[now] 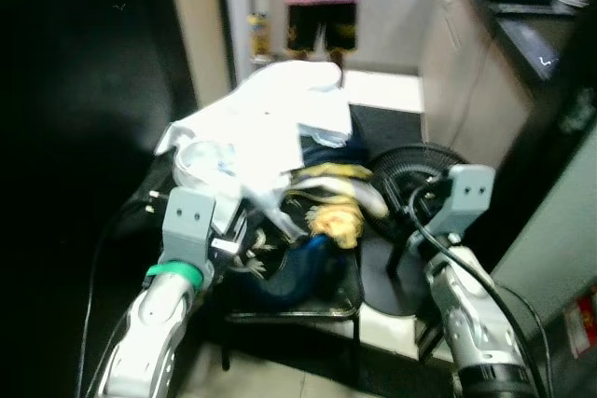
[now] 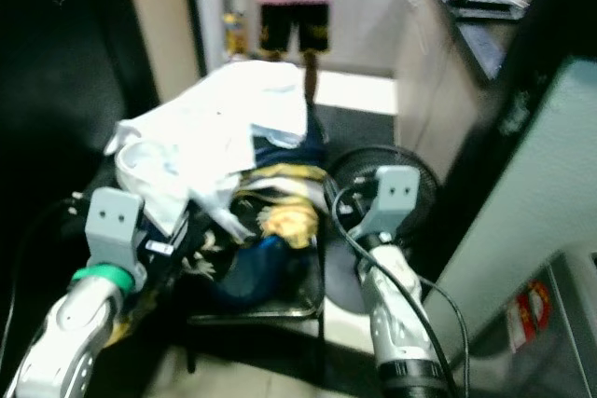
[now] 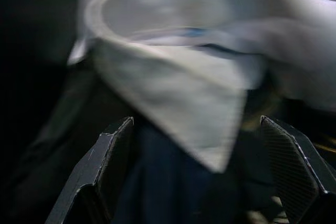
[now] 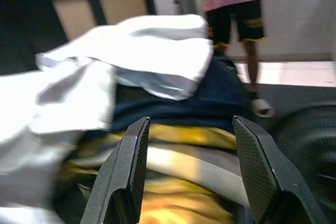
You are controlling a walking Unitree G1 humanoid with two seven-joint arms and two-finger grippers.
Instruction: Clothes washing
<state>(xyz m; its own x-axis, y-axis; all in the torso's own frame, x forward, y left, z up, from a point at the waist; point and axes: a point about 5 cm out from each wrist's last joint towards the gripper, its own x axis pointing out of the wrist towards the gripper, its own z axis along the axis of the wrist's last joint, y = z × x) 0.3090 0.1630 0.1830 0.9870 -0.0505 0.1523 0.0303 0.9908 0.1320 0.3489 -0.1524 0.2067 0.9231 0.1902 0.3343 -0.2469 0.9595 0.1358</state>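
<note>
My left gripper (image 3: pixel 202 182), fingers apart, faced the white shirt (image 1: pixel 266 128) heaped on the chair's (image 1: pixel 308 309) clothes pile (image 1: pixel 308 230) just ahead; my right gripper (image 4: pixel 191 174), likewise spread, stood farther.

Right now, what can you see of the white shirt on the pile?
The white shirt is soft, crumpled cloth with a collar, lying loose on top of the dark blue and yellow clothes heaped on a chair. The left gripper faces the collar with fingers spread, not holding it. The picture is blurred.
</note>
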